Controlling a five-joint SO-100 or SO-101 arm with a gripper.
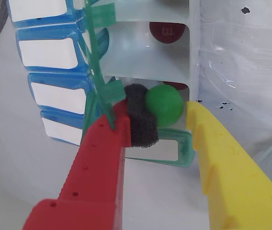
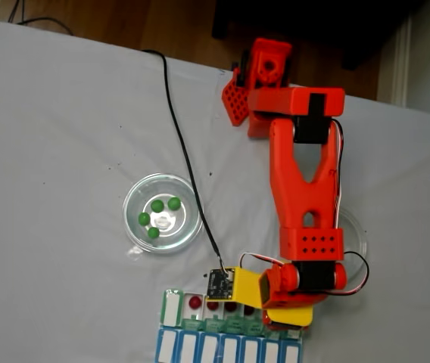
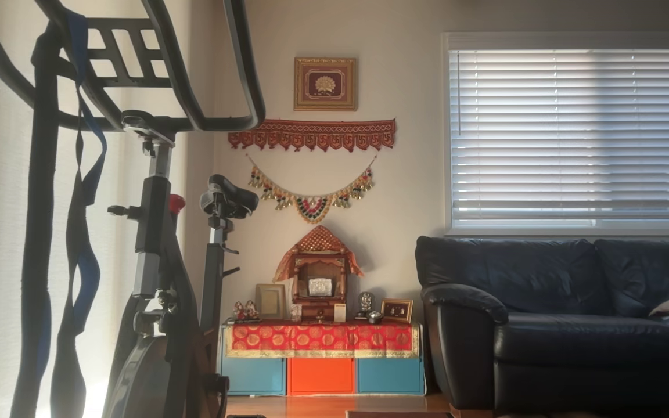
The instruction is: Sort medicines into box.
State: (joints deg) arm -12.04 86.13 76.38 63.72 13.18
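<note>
I log the green translucent box (image 2: 234,324) lying lengthwise along the table's near edge in the fixed view, my gripper (image 1: 167,120) spread, glossy round green pill (image 1: 164,105) touching its black foam pad (image 1: 141,120) over a compartment.

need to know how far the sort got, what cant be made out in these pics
- Fixed view: the yellow-and-red gripper covers the right end of the long green translucent pill organizer, hiding what those compartments hold.
- Wrist view: the glossy round green pill sits beside the black foam pad; gripped or released cannot be told.
- Wrist view: the compartment divider cuts the dark red pill.
</note>
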